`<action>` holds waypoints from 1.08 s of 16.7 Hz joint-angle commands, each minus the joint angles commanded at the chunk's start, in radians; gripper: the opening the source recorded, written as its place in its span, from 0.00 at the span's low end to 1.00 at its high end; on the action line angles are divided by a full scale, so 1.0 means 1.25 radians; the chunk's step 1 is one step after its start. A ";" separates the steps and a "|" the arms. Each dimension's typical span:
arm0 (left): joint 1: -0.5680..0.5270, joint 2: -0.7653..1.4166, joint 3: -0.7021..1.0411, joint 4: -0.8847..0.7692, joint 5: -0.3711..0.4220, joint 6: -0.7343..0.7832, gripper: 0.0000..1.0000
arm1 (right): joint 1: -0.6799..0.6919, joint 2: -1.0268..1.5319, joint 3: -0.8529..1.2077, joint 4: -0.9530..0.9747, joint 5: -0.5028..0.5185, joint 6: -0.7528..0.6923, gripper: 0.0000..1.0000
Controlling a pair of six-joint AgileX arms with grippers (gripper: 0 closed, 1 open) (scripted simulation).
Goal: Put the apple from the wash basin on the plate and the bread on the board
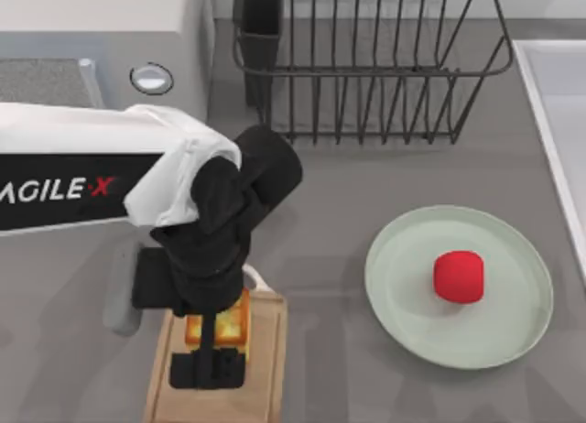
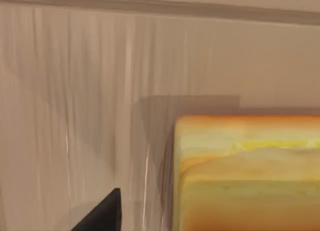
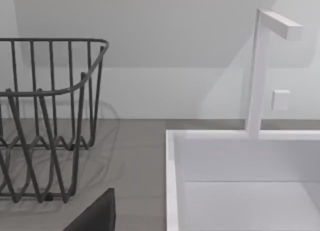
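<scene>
Bread's down at the board, apple's already plated

Left gripper (image 1: 212,336) sits over the board (image 1: 261,368) at the worktop's near edge, fingers either side of the bread (image 1: 231,320); looks open, not clamped on it, though whether the chunk is resting on the wood yet I can't tell; apple (image 1: 458,276) lies about mid-plate (image 1: 403,258), toward the worktop's right edge beside the wash basin (image 1: 558,121); dish rack (image 1: 366,66) along the far edge; right arm is parked near the basin, can't tell about its fingers; my guess is the bread's light and crumbly, crust a bit stiff, pale sides soft, so grip the flat sides gently
</scene>
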State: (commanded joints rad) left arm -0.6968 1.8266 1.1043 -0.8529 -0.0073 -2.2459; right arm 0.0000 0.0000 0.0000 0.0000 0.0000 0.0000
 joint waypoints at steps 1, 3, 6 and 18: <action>0.000 0.000 0.000 0.000 0.000 0.000 1.00 | 0.000 0.000 0.000 0.000 0.000 0.000 1.00; 0.001 -0.001 0.000 0.000 0.000 0.000 1.00 | 0.000 0.000 0.000 0.000 0.000 0.000 1.00; 0.014 -0.037 -0.018 0.017 0.000 0.039 1.00 | 0.000 0.000 0.000 0.000 0.000 0.000 1.00; 0.229 -0.603 -0.363 0.281 0.004 0.736 1.00 | 0.000 0.000 0.000 0.000 0.000 0.000 1.00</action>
State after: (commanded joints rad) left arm -0.4105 1.0727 0.6511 -0.5017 -0.0028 -1.3261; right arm 0.0000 0.0000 0.0000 0.0000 0.0000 0.0000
